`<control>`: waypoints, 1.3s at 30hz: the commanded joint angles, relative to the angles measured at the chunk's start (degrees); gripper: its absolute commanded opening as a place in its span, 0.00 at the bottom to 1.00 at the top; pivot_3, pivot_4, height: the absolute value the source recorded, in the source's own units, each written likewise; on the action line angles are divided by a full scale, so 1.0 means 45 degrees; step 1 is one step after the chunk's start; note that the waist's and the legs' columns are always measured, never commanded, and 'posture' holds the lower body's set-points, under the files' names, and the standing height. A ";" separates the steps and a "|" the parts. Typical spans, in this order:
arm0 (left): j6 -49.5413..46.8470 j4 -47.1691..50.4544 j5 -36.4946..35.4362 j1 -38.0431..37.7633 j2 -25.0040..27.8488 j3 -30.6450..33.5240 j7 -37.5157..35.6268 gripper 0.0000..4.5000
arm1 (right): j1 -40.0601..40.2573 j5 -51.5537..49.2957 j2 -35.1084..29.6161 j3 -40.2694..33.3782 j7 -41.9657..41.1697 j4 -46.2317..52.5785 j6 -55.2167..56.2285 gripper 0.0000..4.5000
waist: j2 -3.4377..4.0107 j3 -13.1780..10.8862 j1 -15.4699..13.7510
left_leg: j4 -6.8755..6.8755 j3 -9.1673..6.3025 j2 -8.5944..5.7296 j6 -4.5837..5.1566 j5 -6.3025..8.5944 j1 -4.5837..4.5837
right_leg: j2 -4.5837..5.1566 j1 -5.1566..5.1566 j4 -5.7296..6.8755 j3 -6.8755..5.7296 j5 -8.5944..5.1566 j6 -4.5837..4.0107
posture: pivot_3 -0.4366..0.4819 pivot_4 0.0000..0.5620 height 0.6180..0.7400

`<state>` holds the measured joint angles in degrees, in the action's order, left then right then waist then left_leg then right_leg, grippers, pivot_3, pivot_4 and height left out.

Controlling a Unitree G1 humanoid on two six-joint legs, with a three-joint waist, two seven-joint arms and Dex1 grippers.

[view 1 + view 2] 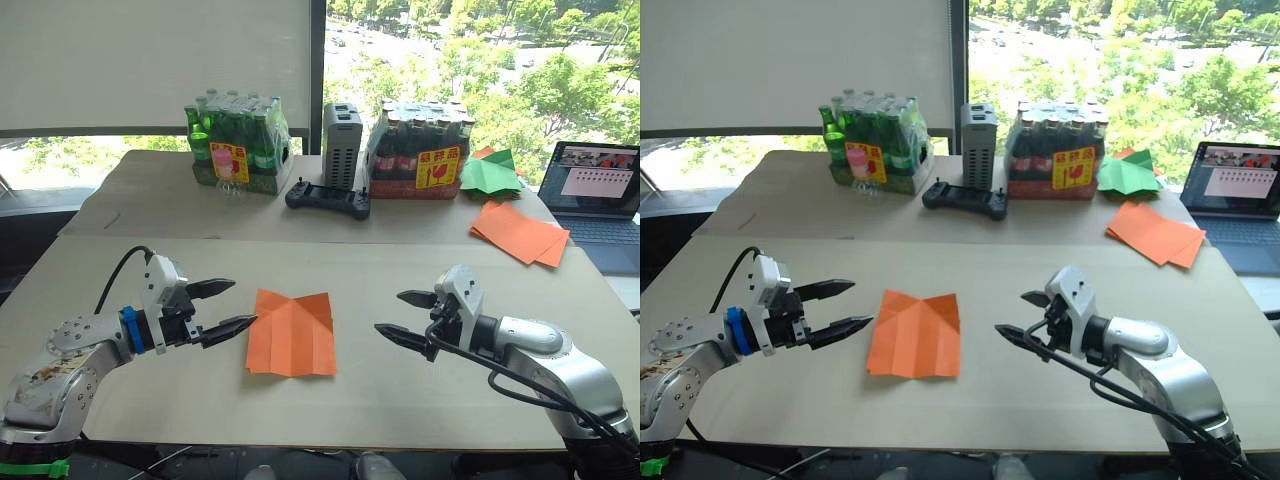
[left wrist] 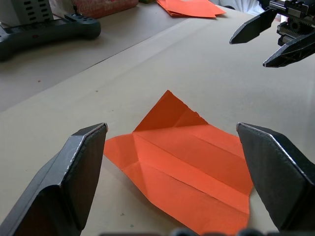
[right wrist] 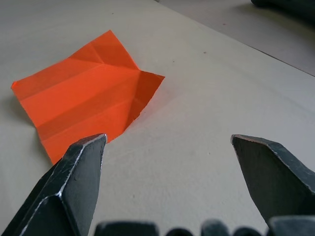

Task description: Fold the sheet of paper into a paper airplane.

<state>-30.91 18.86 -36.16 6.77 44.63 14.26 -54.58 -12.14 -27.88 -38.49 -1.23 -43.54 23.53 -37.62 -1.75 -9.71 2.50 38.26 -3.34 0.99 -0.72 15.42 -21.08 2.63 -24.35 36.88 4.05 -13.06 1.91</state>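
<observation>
While no label reads clearly, left gripper (image 1: 222, 308) and right gripper (image 1: 401, 318) gape empty beside sheet of paper (image 1: 292, 333).

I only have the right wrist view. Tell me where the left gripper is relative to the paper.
Observer: The left gripper is at the paper's left edge, fingers open, lower tip about at the edge; contact is unclear.
Operator: Give me the right gripper's position too.
Observer: The right gripper is open and apart from the paper, with bare table between them.
Operator: Report what lies behind the paper.
Observer: A black controller sits between two shrink-wrapped bottle packs, far back on the table.
Operator: List any other paper.
Observer: An orange pile and a green shape lie far right, beside a laptop.
</observation>
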 commanded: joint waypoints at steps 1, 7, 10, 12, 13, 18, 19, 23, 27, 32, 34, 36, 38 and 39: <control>0.0315 0.0146 0.0237 0.0235 0.0152 -0.0064 0.0006 0.99 | -0.0176 -0.0056 0.0123 -0.0130 0.0046 0.0410 0.0325 1.00 | 0.0000 0.0000 0.0001 | 0.0000 0.0000 0.0000 0.0000 0.0000 0.0000 | 0.0000 0.0000 0.0000 0.0000 0.0000 0.0000 | 0.48 0.27 0.94; 0.0482 0.0120 0.0582 0.0346 0.0018 -0.0454 0.0160 0.99 | -0.0199 0.0052 0.0263 -0.0004 0.0112 0.0372 0.0371 1.00 | 0.0000 0.0000 -0.0004 | 0.0000 0.0000 0.0000 0.0000 0.0000 0.0000 | 0.0000 0.0000 0.0000 0.0000 0.0000 0.0000 | 0.48 0.27 0.94; 0.0390 0.0187 0.0649 0.0488 -0.0238 -0.0933 0.0206 0.99 | -0.0208 0.0086 0.0305 0.0052 0.0152 0.0375 0.0368 1.00 | 0.0000 0.0000 -0.0014 | 0.0000 0.0000 -0.0002 0.0000 0.0000 0.0000 | 0.0001 0.0001 0.0001 0.0000 0.0000 0.0000 | 0.48 0.27 0.94; 0.0427 0.0215 0.0642 0.0582 -0.0380 -0.1153 0.0133 0.87 | -0.0174 0.0080 0.0337 0.0047 0.0178 0.0446 0.0331 1.00 | 0.0000 0.0000 -0.0015 | 0.0000 0.0000 -0.0002 0.0000 0.0000 0.0000 | 0.0001 0.0001 0.0000 0.0000 0.0000 0.0000 | 0.48 0.27 0.94; 0.0551 0.0185 0.0752 0.0603 -0.0387 -0.1322 0.0009 0.81 | -0.0154 0.0094 0.0349 0.0047 0.0193 0.0471 0.0323 1.00 | 0.0000 0.0000 -0.0002 | 0.0001 0.0000 -0.0001 0.0000 0.0000 -0.0001 | 0.0001 0.0001 0.0000 0.0000 0.0001 0.0000 | 0.48 0.27 0.94; 0.1077 -0.0701 0.1834 0.0948 -0.0663 -0.2439 0.0064 0.43 | -0.0112 0.0173 0.0426 0.0168 0.0284 0.0502 0.0341 1.00 | 0.0000 0.0000 -0.0013 | 0.0001 -0.0001 -0.0002 0.0000 0.0000 0.0004 | 0.0000 0.0004 0.0008 0.0000 0.0001 -0.0001 | 0.48 0.27 0.94; 0.1188 -0.0971 0.2142 0.0999 -0.0708 -0.2691 0.0117 0.36 | -0.0120 0.0199 0.0448 0.0202 0.0304 0.0506 0.0340 1.00 | 0.0001 0.0001 -0.0009 | 0.0003 -0.0001 -0.0002 0.0000 0.0000 0.0004 | -0.0001 0.0004 0.0008 0.0000 0.0001 0.0000 | 0.48 0.27 0.94; 0.1794 -0.2179 0.3441 0.1234 -0.0881 -0.3533 0.0434 0.07 | -0.0133 0.0382 0.0474 0.0380 0.0372 0.0513 0.0384 1.00 | 0.0001 0.0000 0.0010 | 0.0003 -0.0001 -0.0002 0.0000 0.0000 0.0003 | -0.0003 0.0002 0.0008 0.0001 0.0001 0.0000 | 0.48 0.27 0.94; 0.2553 -0.2885 0.4612 0.1365 -0.0984 -0.4487 0.0354 0.01 | -0.0190 0.0639 0.0518 0.0708 0.0461 0.0527 0.0348 1.00 | 0.0001 0.0000 -0.0021 | 0.0003 -0.0002 -0.0005 0.0000 0.0000 0.0002 | 0.0000 0.0001 0.0009 0.0000 0.0001 -0.0001 | 0.48 0.27 0.94; 0.3170 -0.3332 0.5593 0.1131 -0.0878 -0.5328 0.0120 0.01 | -0.0404 0.1317 0.0467 0.1428 0.0605 0.0298 0.0362 1.00 | 0.0007 0.0005 -0.0018 | 0.0003 -0.0002 -0.0005 0.0000 0.0000 0.0002 | 0.0001 0.0002 0.0010 0.0000 0.0001 0.0000 | 0.48 0.27 0.94; 0.3418 -0.3569 0.5872 0.1036 -0.0882 -0.5513 0.0062 0.01 | -0.0602 0.1914 0.0447 0.1770 0.0811 -0.0081 0.0536 1.00 | 0.0009 0.0006 -0.0017 | 0.0003 -0.0001 -0.0005 0.0001 0.0000 0.0010 | 0.0001 0.0009 0.0013 0.0001 0.0001 0.0000 | 0.48 0.27 0.94; 0.3613 -0.3732 0.6045 0.1008 -0.0883 -0.5587 -0.0020 0.01 | -0.0776 0.2385 0.0414 0.2140 0.0767 -0.0359 0.0780 1.00 | 0.0011 0.0007 -0.0018 | 0.0004 0.0001 -0.0007 0.0000 0.0000 0.0019 | 0.0003 0.0019 0.0014 0.0002 0.0001 0.0000 | 0.48 0.27 0.94; 0.3679 -0.3772 0.6071 0.1013 -0.0904 -0.5560 -0.0050 0.01 | -0.0946 0.2825 0.0472 0.2620 0.0695 -0.0578 0.0977 1.00 | 0.0012 0.0008 -0.0019 | 0.0006 0.0001 -0.0006 0.0000 0.0000 0.0022 | 0.0002 0.0020 0.0014 0.0001 0.0001 0.0001 | 0.48 0.27 0.94; 0.3696 -0.3784 0.6061 0.1012 -0.0899 -0.5548 -0.0088 0.01 | -0.1063 0.2991 0.0606 0.2845 0.0694 -0.0737 0.1009 1.00 | 0.0012 0.0008 -0.0015 | 0.0006 0.0000 -0.0006 0.0000 0.0000 0.0021 | 0.0002 0.0020 0.0014 0.0001 0.0000 0.0001 | 0.48 0.27 0.94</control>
<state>-13.82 3.18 -10.51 12.47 40.31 -8.90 -53.96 -15.96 -15.56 -36.25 10.67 -40.38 19.79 -34.86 -1.69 -9.67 2.43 38.29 -3.34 0.96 -0.72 15.42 -20.98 2.63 -24.26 36.95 4.05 -13.06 1.92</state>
